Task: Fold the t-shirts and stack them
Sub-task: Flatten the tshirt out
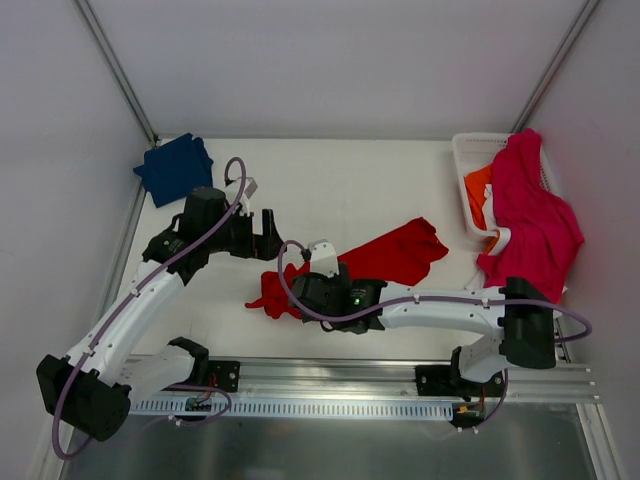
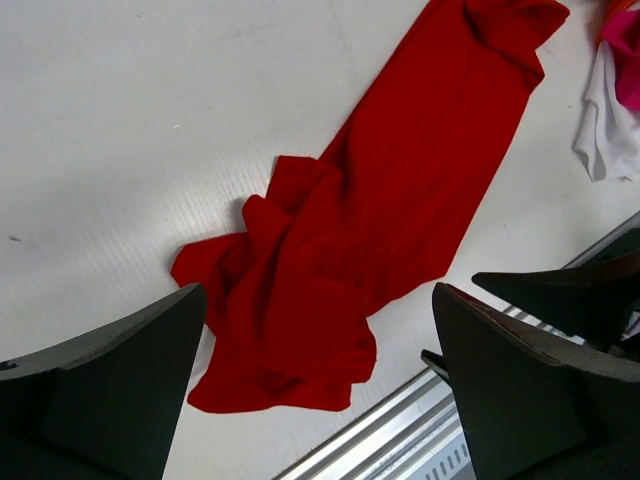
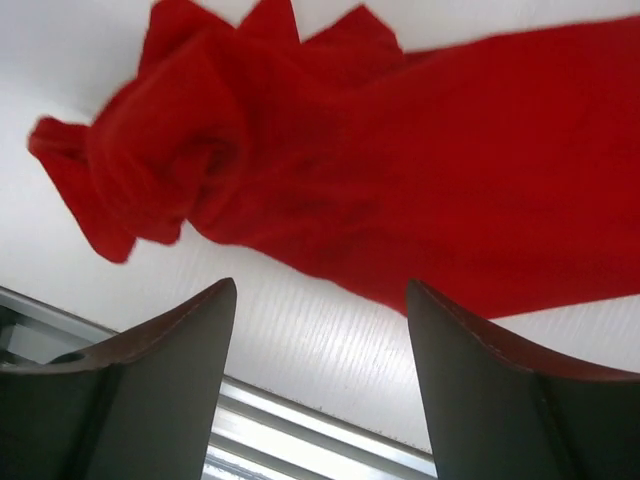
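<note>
The bright red t-shirt [image 1: 402, 250] lies crumpled on the white table, stretched in a long strip from centre-right to a bunched end at the near left [image 1: 270, 298]. It fills the left wrist view [image 2: 390, 210] and the right wrist view [image 3: 420, 170]. My left gripper [image 1: 268, 232] is open and empty, held above the table just behind the bunched end [image 2: 318, 300]. My right gripper [image 1: 303, 293] is open and empty, low over the shirt's near edge [image 3: 320, 285]. The navy blue t-shirt [image 1: 176, 168] lies folded at the back left corner.
A white basket [image 1: 462, 150] stands at the back right with a magenta-pink shirt [image 1: 532, 215] draped over it, orange cloth [image 1: 478, 188] inside and white cloth [image 1: 501, 239] hanging out. The metal rail [image 1: 330, 375] runs along the near table edge.
</note>
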